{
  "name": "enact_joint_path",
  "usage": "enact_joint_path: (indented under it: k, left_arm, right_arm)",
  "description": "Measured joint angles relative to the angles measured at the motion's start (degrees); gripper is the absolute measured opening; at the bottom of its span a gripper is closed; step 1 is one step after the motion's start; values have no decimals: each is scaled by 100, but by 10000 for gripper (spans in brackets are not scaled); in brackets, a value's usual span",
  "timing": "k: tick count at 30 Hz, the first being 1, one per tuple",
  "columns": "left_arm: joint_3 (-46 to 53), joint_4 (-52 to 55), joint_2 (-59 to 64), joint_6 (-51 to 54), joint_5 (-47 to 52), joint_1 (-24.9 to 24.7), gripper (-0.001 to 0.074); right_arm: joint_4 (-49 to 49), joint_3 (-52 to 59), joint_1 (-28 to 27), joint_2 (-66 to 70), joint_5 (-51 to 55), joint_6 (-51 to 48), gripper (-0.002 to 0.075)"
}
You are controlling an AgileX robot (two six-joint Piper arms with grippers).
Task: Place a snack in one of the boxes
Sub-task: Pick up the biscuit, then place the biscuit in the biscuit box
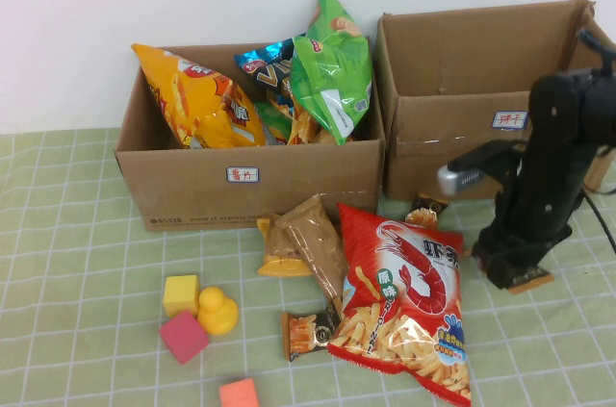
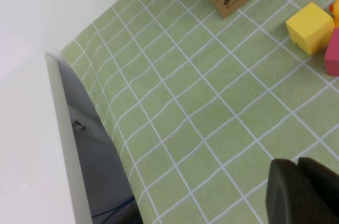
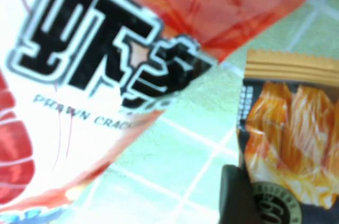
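Nearest the high camera lies an orange block (image 1: pixel 239 393), with the red prawn cracker bag (image 1: pixel 409 301) just behind it, flat on the green checked cloth (image 1: pixel 77 263) in front of the two cardboard boxes. A small dark snack packet (image 3: pixel 283 128) lies just beside the bag's upper edge, near the right box (image 1: pixel 462 99).

Right gripper (image 3: pixel 238 197): positioned low over the cloth, jaws closed on another small packet. Left gripper (image 2: pixel 302 192): parked over bare cloth well apart from the snacks, jaws clenched on nothing.

Handling, as a judgement: the small packet is light, soft and probably slick foil; its contents may crush. Grip across its narrow width near the crimped seam, with light pressure. The prawn cracker bag is puffy, so pinch a sealed edge instead.
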Motion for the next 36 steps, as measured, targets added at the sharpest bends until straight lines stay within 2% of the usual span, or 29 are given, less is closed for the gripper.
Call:
enact_joint_path:
  k: [6, 14, 19, 25, 27, 30, 32, 36]
  left_arm:
    - [0, 13, 0, -14, -11, 0, -1]
    - [0, 22, 0, -27, -35, 0, -1]
    - [0, 22, 0, -44, -48, 0, -1]
    - [0, 26, 0, -145, -62, 0, -1]
    - [0, 26, 0, -167, -110, 0, -1]
    - [0, 26, 0, -188, -175, 0, -1]
    - [0, 26, 0, -188, -176, 0, -1]
    - [0, 26, 0, -201, -186, 0, -1]
  right_arm:
    - [-119, -643, 0, -240, 508, 511, 374]
    - [-145, -2380, 0, -626, 879, 812, 374]
    - [-167, -2809, 0, -626, -12, 812, 374]
    - [-186, -2843, 0, -357, -1680, 879, 377]
    - [-242, -2843, 0, -174, -1954, 976, 405]
    - [-501, -2843, 0, 61, -2006, 1184, 512]
    - [-708, -2843, 0, 166, -1928, 1314, 556]
    - [-967, -2861, 0, 212, -1764, 1680, 584]
